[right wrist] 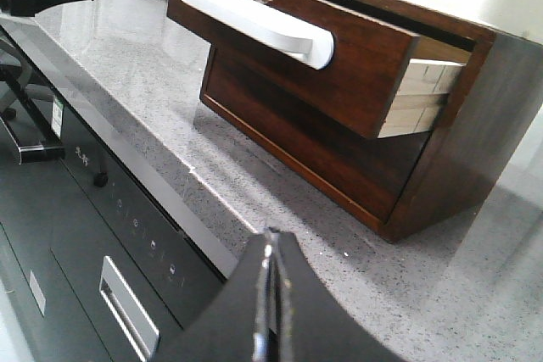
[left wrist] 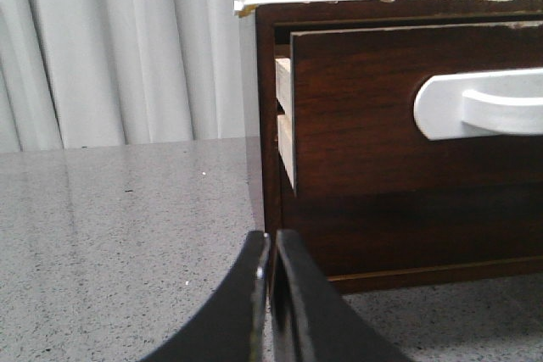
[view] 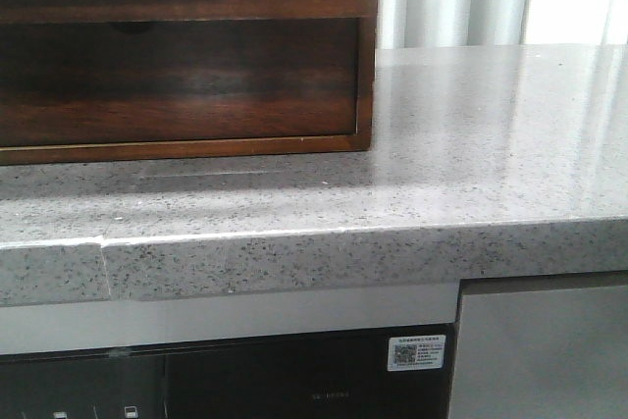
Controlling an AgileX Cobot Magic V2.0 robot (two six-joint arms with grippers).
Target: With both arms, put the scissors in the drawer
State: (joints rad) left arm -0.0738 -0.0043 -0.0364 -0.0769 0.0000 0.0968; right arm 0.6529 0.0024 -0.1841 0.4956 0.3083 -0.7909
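Jaws together on left gripper (left wrist: 271, 294), jaws together on right gripper (right wrist: 268, 303), both empty, drawer (right wrist: 339, 48) ajar just beyond them, white handle (right wrist: 254, 23) across its front, scissors unseen

drawer (right wrist: 339, 57) dark-brown glossy | handle (right wrist: 254, 23) white | countertop (view: 471, 144) grey speckled | curtain (left wrist: 119, 48) white

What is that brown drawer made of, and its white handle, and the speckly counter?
The drawer looks like dark, glossy wood: grain and reflections show on its front, and its pale side looks like bare layered wood. The handle is smooth, even white, probably plastic, perhaps painted metal. The counter looks like polished grey stone or a stone-like composite: fine dark specks and a soft shine.
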